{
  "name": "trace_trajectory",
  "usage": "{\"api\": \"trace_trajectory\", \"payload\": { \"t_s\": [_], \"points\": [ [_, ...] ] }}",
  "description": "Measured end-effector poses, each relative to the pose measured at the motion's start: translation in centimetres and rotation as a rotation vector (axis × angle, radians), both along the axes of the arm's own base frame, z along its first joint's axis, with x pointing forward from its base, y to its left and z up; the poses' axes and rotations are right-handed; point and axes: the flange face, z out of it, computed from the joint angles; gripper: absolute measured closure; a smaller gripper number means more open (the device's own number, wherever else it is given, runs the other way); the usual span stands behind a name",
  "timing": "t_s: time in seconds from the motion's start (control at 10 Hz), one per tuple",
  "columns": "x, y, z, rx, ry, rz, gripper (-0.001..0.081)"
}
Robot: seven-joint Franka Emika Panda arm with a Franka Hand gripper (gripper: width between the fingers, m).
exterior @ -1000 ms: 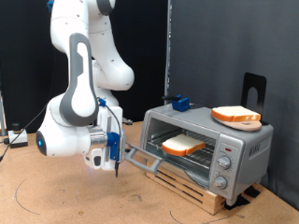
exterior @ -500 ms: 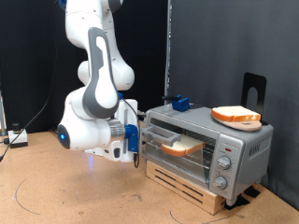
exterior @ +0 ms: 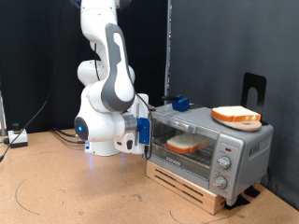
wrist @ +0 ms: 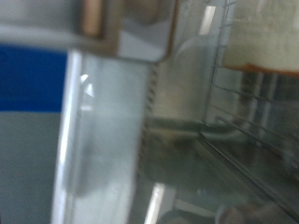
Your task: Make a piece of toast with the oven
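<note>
Quick tally: one oven (exterior: 207, 149) is being counted, with two knobs (exterior: 222, 168) being seen on its front. Two bread slices are being shown, one slice inside (exterior: 185, 143) and one slice on top (exterior: 235, 115). One wooden pallet (exterior: 201, 190), one blue block (exterior: 178, 104).

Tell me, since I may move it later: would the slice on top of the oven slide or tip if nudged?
The top slice lies flat, so tipping seems unlikely. It looks light, and the oven top looks smooth metal, so it would probably slide. It overhangs nothing visible.
</note>
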Motion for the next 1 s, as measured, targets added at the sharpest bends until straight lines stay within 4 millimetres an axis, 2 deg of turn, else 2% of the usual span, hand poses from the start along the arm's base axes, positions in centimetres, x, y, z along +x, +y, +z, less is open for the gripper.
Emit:
{"api": "trace_trajectory", "payload": {
  "t_s": [0.6, 0.7, 0.9, 1.0],
  "points": [
    [1.4, -8.9, 0.2, -0.229, 0.057, -0.136, -0.0001],
    [1.5, -9.7, -0.1, -0.243, 0.074, -0.16, -0.0001],
    [1.6, -9.5, 0.1, -0.215, 0.06, -0.142, -0.0001],
    [2.5, -9.7, 0.4, -0.183, 0.045, -0.131, -0.0001]
  ]
}}
